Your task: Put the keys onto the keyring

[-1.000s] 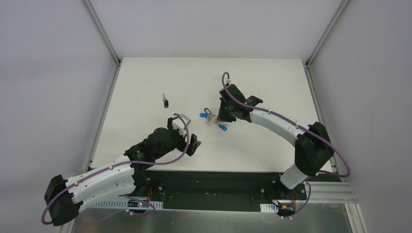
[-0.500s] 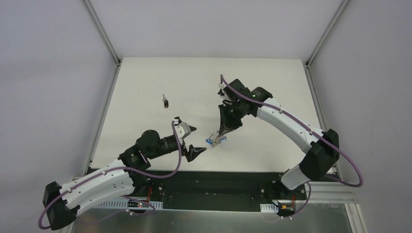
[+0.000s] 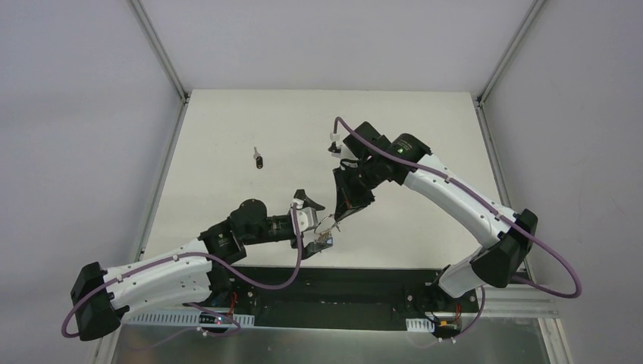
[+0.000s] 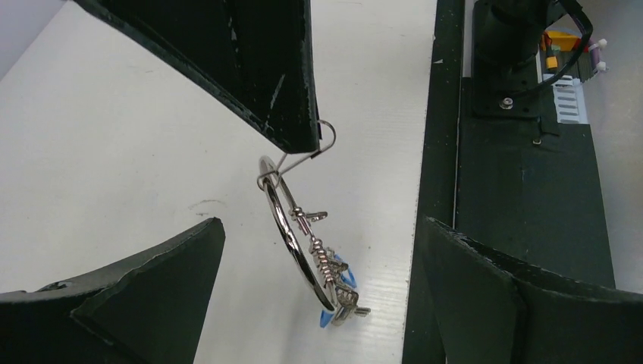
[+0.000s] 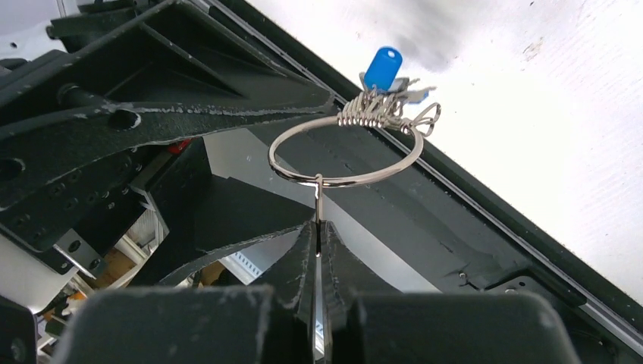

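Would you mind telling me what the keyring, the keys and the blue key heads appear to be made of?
The keyring: apparently steel wire, polished; it shows bright mirror-like glints. The keys: silvery metal, likely plated, with sharp reflections on the cut teeth. The blue heads: probably plastic, smooth and evenly coloured with a soft sheen.

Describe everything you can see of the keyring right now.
The keyring is a thin, round, shiny silver wire ring. It hangs from a small metal link pinched in the right gripper's shut jaws, between the left gripper's open jaws, untouched by them. The keys, two blue-headed, bunch together opposite the link.
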{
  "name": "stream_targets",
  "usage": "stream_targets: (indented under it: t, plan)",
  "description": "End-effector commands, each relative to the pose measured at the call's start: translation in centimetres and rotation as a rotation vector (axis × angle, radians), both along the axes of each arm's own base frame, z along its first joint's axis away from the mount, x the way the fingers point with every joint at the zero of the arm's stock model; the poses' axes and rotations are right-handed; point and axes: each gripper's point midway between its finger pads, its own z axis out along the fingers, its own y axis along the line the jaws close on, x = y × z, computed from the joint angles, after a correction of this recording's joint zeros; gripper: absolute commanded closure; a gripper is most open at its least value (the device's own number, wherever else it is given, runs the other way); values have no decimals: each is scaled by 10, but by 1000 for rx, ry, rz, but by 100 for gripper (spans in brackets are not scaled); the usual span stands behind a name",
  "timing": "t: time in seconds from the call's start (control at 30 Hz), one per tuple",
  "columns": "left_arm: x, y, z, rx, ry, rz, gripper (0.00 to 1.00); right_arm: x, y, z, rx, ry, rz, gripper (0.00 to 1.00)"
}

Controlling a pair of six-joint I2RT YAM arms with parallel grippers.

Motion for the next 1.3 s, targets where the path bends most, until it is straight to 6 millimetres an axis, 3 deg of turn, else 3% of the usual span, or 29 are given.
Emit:
stream_targets:
  t: [0.0,0.43,1.03,1.27]
  plan:
    - [-1,-12,39,-70,-116,-49,1,-15,1,14,18,36,27,100]
    - [5,-22,47,-75,-160,-40,4,-24,7,19,51,46,51,100]
    - [6,-34,50,-71,-151,-66,62,-33,5,22,85,49,66,100]
    - [6,-33,46,-58,-143,-68,75,-35,4,24,97,47,68,100]
